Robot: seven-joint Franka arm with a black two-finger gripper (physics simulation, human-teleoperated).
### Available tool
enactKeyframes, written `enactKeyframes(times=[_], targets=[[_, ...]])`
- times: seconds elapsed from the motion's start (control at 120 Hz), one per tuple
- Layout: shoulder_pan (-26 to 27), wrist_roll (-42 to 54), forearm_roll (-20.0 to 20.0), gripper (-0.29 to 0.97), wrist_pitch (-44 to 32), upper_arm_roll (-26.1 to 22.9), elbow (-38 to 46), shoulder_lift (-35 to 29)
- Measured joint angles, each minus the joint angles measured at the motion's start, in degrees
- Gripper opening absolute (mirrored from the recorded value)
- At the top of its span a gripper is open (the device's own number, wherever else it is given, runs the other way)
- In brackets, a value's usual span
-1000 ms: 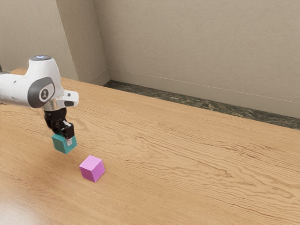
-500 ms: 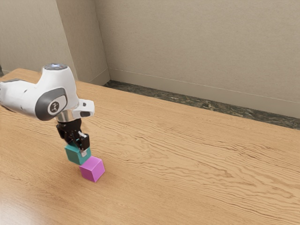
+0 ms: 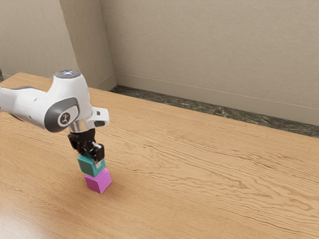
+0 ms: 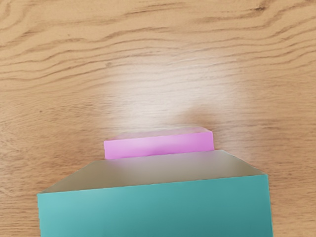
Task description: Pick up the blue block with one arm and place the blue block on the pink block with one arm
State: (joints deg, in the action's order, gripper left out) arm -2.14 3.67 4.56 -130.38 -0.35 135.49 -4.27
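Gripper (image 3: 95, 159) clamps smooth teal cube (image 3: 87, 167) atop pink cube (image 3: 98, 181).

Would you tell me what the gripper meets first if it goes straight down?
The gripper's held blue block would press onto the pink block directly beneath; they look touching or nearly so.

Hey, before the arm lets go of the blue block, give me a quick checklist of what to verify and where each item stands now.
1. Gripper shut on blue block: ok.
2. Blue block over pink block: ok.
3. Blue block's underside resting on pink block: cannot tell.
4. Edges lined up: cannot tell; a pink strip shows past the blue block in the wrist view.
5. Pink block flat on table: ok.
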Motion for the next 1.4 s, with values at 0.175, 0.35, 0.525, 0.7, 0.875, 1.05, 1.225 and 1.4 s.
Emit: enactKeyframes(times=[0.175, 0.35, 0.525, 0.7, 0.875, 1.05, 1.225, 1.4], targets=[[-0.13, -1.00, 0.00, 0.34, -0.54, 0.00, 0.06, 0.75], [-0.14, -1.75, 0.04, 0.34, -1.05, 0.00, 0.09, 1.45], [-0.02, -2.32, 0.06, 0.34, -1.51, -0.01, 0.07, 1.73], [-0.03, -2.75, 0.09, 0.34, -1.72, -0.01, 0.14, 1.99], [-0.07, -2.87, 0.08, 0.46, -1.86, 0.00, 0.07, 2.37], [-0.10, -2.65, -0.04, 0.58, -1.85, 0.00, -0.09, 2.31], [-0.26, -2.39, 0.67, 0.64, -0.86, 0.00, -2.10, 0.92], [-0.98, -2.06, 1.97, 0.66, 2.68, 0.18, -5.46, -1.42]])
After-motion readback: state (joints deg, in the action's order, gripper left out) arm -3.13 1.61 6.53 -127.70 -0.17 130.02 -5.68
